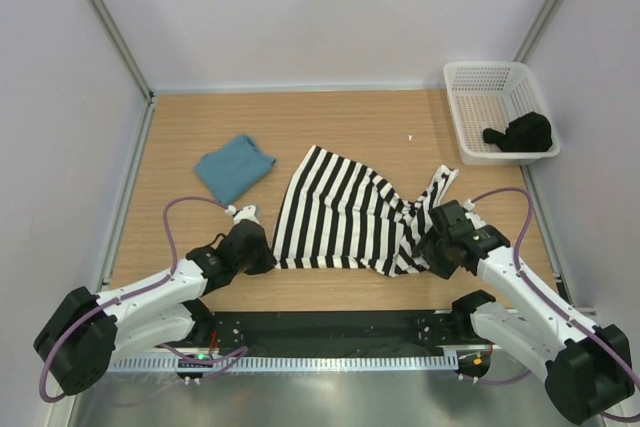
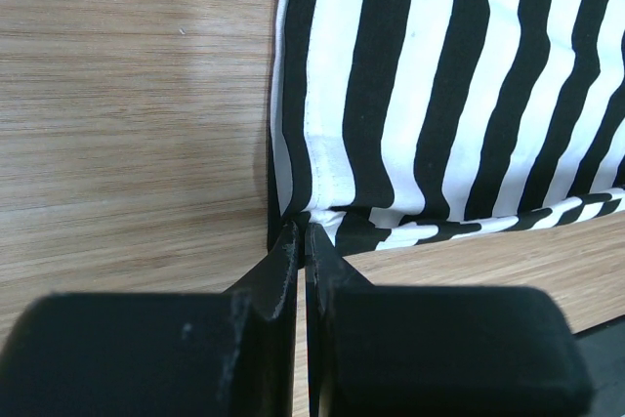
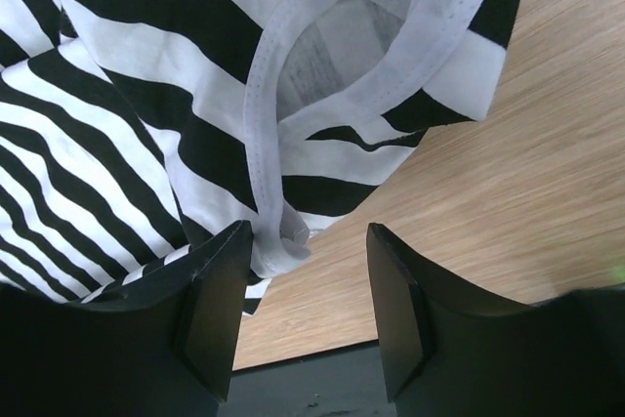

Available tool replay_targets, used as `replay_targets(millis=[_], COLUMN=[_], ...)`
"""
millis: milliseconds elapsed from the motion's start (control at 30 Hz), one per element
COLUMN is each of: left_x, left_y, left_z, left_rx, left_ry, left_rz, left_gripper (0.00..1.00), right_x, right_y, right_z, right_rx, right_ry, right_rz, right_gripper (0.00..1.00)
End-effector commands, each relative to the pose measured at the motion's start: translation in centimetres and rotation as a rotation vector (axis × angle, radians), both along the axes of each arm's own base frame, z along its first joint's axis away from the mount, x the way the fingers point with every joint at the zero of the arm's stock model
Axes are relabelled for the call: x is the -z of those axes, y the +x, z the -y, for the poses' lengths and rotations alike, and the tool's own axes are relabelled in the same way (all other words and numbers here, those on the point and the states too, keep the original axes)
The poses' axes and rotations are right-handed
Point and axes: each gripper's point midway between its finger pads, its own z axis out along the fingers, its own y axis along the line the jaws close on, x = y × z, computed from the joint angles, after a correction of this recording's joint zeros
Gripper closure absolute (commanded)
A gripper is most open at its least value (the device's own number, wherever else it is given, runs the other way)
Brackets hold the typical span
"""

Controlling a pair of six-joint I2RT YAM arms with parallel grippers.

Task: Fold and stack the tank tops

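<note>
Seen from above, a black-and-white striped tank top (image 1: 345, 212) lies spread on a wooden table (image 1: 180, 127), rumpled at its right end. To its upper left, well apart, a teal tank top (image 1: 233, 168) sits as a small folded bundle. Far to the upper right of the striped top stands a white mesh basket (image 1: 478, 77) with a dark item (image 1: 520, 134) inside. The left gripper (image 1: 262, 257) is at the striped top's lower left corner. The right gripper (image 1: 435, 245) is at its bunched lower right end.

The left wrist camera shows the two black fingers (image 2: 278, 271) pressed together with no gap. Their tips meet right at the hem corner of the striped top and appear to pinch it.

The right wrist camera shows fingers (image 3: 220, 290) standing well apart and gripping nothing. A white-edged strap (image 3: 269, 144) of the striped top loops down between them, close to one finger, with bare wood beyond.

The teal top looks finished, so the work now appears to be securing the striped one for its first fold. The next move likely calls for the right gripper to close on the strap end. Both arms could then lift together and lay one end over the other, keeping the cloth taut so it does not bunch.
</note>
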Motion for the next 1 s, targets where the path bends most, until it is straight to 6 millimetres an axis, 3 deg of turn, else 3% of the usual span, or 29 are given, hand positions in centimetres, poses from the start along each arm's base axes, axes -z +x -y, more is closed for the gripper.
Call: replay_targets(millis=[0,133,233,267,333,467,600,667,700,733,833,867,933,967], left_x=[-1.6,-1.6,-1.7,-1.7,-1.6,-1.6,-1.6,-2.0,-2.1,-2.3,-4.3,-6.3,-8.1,-9.2], left_y=[1.2,1.2,1.2,1.1,1.1,1.1,1.2,1.4,1.6,1.8,3.7,5.1,6.8,7.7], left_z=[0.9,0.7,0.7,0.7,0.6,0.4,0.3,0.1,0.0,-0.2,-0.3,-0.2,-0.2,-0.3], left_rx=[-0.012,-0.014,-0.016,-0.014,-0.016,-0.02,-0.022,-0.023,-0.028,-0.039,-0.061,-0.075,-0.092,-0.091], left_ry=[-0.037,-0.034,-0.035,-0.032,-0.025,-0.02,-0.012,0.005,0.012,0.022,0.036,0.035,0.05,0.068], left_rz=[0.054,0.053,0.054,0.054,0.054,0.055,0.055,0.064,0.069,0.078,0.14,0.189,0.22,0.252], left_gripper=[1.0,1.0,1.0,1.0,1.0,1.0,1.0,1.0,1.0,1.0,1.0,1.0,1.0,1.0], right_x=[-0.1,0.6,0.6,0.6,0.4,0.0,-2.5,-3.5,-5.2,-5.8,-8.6,-9.9,-10.8,-12.4], right_y=[0.8,1.1,1.7,1.8,2.3,3.1,5.7,6.3,7.8,8.1,11.1,12.5,14.6,16.1], right_z=[-1.4,-2.1,-2.4,-2.5,-2.6,-2.7,-2.0,-0.8,0.2,1.0,2.9,4.1,4.5,5.6], right_rx=[0.019,0.03,0.05,0.057,0.063,0.061,0.066,0.068,0.101,0.11,0.142,0.186,0.166,0.189], right_ry=[0.08,0.115,0.138,0.139,0.144,0.128,0.057,-0.02,-0.084,-0.123,-0.172,-0.159,-0.139,-0.133], right_rz=[0.043,0.043,0.069,0.074,0.088,0.09,0.161,0.174,0.224,0.228,0.298,0.323,0.35,0.39], right_gripper=[0.44,0.5,0.6,0.69,0.7,0.95,0.99,0.99,0.99,0.99,0.99,0.99,0.99,0.99])
